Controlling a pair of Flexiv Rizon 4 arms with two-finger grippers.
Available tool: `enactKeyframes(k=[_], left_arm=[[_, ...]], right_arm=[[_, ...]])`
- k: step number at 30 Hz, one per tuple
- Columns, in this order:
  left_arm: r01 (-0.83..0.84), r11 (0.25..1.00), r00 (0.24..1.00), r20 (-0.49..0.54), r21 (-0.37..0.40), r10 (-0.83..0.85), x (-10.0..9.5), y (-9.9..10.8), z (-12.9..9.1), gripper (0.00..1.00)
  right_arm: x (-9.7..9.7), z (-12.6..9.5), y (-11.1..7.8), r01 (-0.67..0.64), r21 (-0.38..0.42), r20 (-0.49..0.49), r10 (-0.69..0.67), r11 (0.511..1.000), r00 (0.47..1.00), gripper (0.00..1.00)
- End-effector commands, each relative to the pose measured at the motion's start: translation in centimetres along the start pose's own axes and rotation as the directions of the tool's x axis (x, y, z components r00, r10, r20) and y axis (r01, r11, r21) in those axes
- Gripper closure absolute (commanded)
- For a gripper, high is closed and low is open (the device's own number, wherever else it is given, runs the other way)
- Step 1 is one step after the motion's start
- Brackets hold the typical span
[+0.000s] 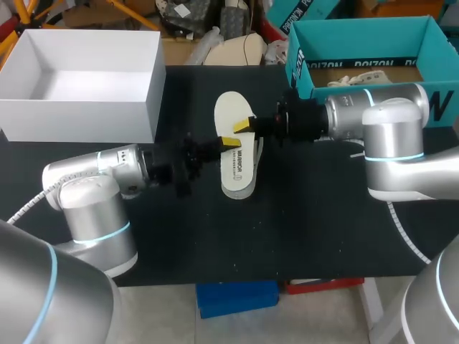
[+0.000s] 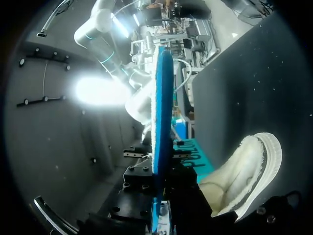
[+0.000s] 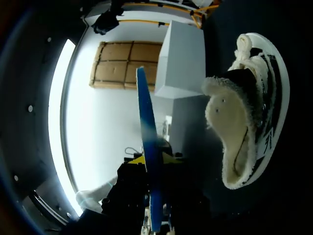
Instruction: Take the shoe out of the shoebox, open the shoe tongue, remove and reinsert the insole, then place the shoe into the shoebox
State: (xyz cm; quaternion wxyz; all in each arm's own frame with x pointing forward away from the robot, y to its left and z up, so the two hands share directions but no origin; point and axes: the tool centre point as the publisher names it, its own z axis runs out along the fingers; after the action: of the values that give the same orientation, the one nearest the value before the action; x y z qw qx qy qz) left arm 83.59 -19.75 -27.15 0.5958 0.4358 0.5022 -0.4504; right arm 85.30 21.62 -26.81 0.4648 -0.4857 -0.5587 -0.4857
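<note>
With the insole (image 1: 234, 113) edge-on between their fingers, right tool (image 1: 243, 127) is clamped on it, and left tool (image 1: 229, 142) looks clamped too, though its tips are hidden. Insole hangs over the shoe (image 1: 240, 175), which lies on the worktop (image 1: 315, 215).

A robot lab or test workshop, shown by a black table (image 1: 323, 236) with two silver arms, the left arm (image 1: 93, 193) at its near left corner and the right arm (image 1: 387, 136) at its right edge, a white box (image 1: 86, 79) at its far left and a teal shoebox (image 1: 358, 43) at its far right.
</note>
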Motion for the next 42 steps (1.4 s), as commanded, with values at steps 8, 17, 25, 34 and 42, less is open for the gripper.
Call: enactKeyframes(k=[8, 17, 25, 34, 42], left_arm=[[0.054, 0.998, 0.987, -0.152, -0.03, -0.058, -0.1, -0.8, -1.5, 1.0], [0.154, 0.987, 0.911, -0.391, 0.038, -0.127, 1.2, -3.4, -3.4, 1.0], [0.17, 0.983, 0.899, -0.42, 0.07, -0.125, 1.3, -3.8, -3.6, 1.0], [0.17, 0.983, 0.899, -0.42, 0.07, -0.125, 1.3, -3.8, -3.6, 1.0], [0.305, 0.949, 0.834, -0.503, 0.075, -0.229, 1.9, -5.0, -4.8, 1.0]], right_arm=[[-0.2, -2.8, -1.7, 0.059, -0.086, 0.154, -0.045, 0.995, 0.987, 0.0], [0.3, -5.8, -4.5, 0.137, -0.115, 0.431, -0.075, 0.984, 0.899, 0.0], [0.5, -6.2, -4.9, 0.151, -0.14, 0.489, -0.064, 0.978, 0.87, 0.0], [0.5, -6.2, -4.9, 0.151, -0.14, 0.489, -0.064, 0.978, 0.87, 0.0], [0.6, -7.9, -5.3, 0.271, 0.024, 0.563, -0.237, 0.962, 0.792, 0.0]])
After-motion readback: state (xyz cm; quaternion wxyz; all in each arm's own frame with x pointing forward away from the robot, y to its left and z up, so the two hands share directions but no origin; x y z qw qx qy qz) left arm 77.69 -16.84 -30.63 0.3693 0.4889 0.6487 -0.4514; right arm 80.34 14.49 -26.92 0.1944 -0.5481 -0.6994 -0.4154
